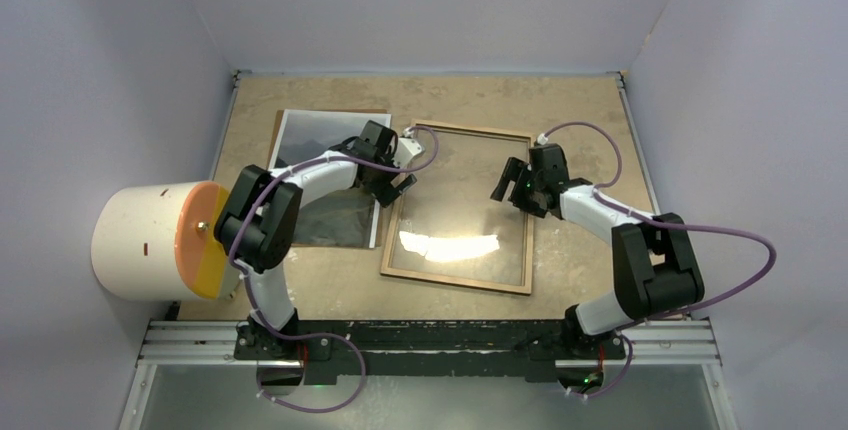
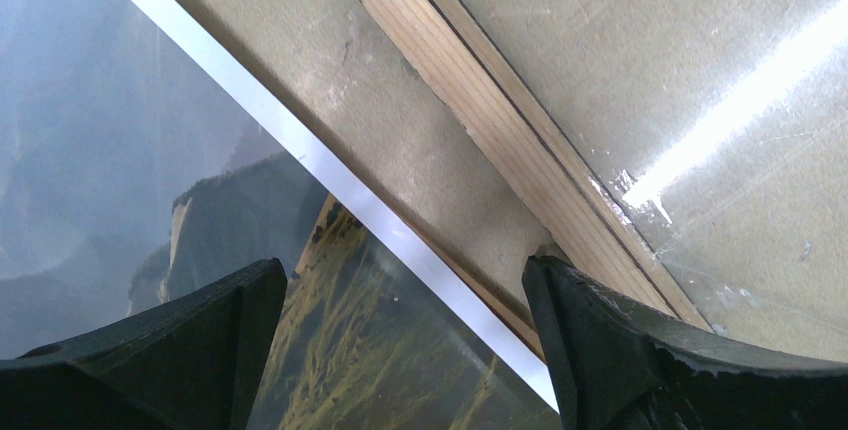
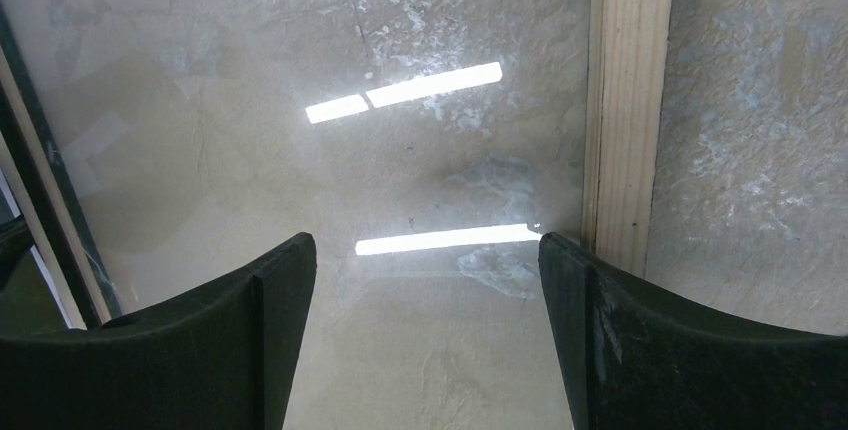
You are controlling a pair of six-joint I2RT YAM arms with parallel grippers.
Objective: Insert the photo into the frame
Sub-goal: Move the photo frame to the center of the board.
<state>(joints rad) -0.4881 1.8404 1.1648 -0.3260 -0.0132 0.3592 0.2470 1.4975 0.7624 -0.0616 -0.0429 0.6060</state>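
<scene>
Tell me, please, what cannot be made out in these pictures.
- Top view: the left arm crosses the photo's middle and hides it.
- Left wrist view: the picture edges cut off most of the photo and the frame.
- Right wrist view: most of the frame lies outside the picture; whether the right tool touches the glass is unclear.

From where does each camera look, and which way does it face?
Top external: above, behind the arms, looking down at the table; both arms show.
Left wrist: faces down past the left gripper at the photo and the frame's rail.
Right wrist: faces down past the right gripper at the frame's pane.
Both wrist views share the frame.
</scene>
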